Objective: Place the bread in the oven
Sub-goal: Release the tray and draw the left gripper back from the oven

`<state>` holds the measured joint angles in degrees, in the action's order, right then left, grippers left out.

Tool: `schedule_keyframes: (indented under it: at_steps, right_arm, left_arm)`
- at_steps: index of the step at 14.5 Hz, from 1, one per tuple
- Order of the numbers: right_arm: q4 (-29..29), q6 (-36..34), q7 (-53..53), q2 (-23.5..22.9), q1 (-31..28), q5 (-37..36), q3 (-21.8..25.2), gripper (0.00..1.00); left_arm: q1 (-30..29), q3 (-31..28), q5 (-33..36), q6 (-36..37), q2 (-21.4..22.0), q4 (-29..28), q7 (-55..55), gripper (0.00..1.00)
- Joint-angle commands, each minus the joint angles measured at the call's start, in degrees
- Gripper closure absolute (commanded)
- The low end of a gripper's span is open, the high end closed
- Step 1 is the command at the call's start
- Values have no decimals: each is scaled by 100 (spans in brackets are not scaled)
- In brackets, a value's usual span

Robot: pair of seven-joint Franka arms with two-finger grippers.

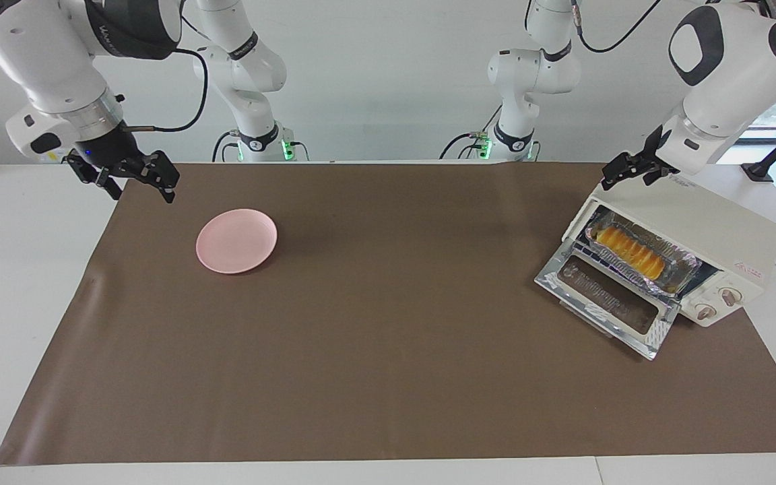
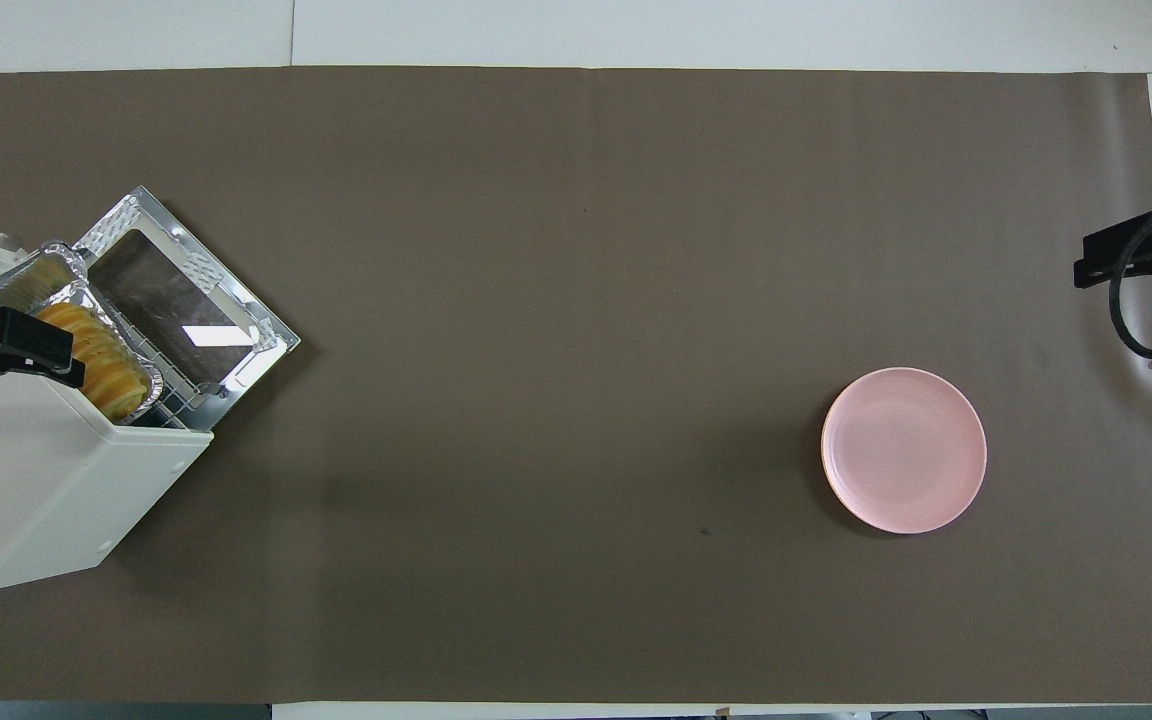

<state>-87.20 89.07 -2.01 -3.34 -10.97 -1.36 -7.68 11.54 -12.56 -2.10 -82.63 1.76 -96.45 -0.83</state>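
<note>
The bread [image 1: 630, 252] is a ridged yellow-orange loaf lying in a silver foil tray [image 1: 681, 269] on the rack inside the cream-white oven [image 1: 718, 229]. The oven stands at the left arm's end of the table with its glass door [image 1: 613, 300] dropped open. The bread [image 2: 101, 365] and the oven [image 2: 36, 470] also show in the overhead view. My left gripper [image 1: 630, 176] hangs open and empty just over the oven's top front edge; it also shows from overhead [image 2: 6, 360]. My right gripper [image 1: 142, 192] waits open and empty over the mat's edge at the right arm's end.
A round pink plate [image 1: 236, 240] sits empty on the brown mat [image 1: 388, 350] toward the right arm's end; it also shows in the overhead view [image 2: 903, 450]. The open oven door juts out over the mat.
</note>
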Motion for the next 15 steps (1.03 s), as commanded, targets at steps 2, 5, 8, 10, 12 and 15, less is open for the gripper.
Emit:
schedule_keyframes:
  at_steps: [2, 5, 8, 10, 12, 15]
  right_arm:
    - [-183, 49, 7, 158, -89, -66, -76, 0]
    - [-183, 49, 7, 158, -89, -66, -76, 0]
    - [-183, 49, 7, 158, -89, -66, -76, 0]
    - [-183, 49, 7, 158, -89, -66, -67, 0]
    - [-192, 49, 7, 158, -80, -66, -67, 0]
    - [-183, 49, 7, 158, -89, -66, -76, 0]
  left_arm:
    - [-440, 454, 104, -403, 211, -217, 170, 0]
    - [-539, 667, 105, -430, 176, -217, 179, 0]
    - [-556, 667, 61, -456, 123, -112, 188, 0]
    - [-556, 667, 78, -482, 88, -85, 188, 0]
    - [-556, 667, 122, -482, 88, -85, 241, 0]
    - [-556, 667, 122, -465, 88, -67, 232, 0]
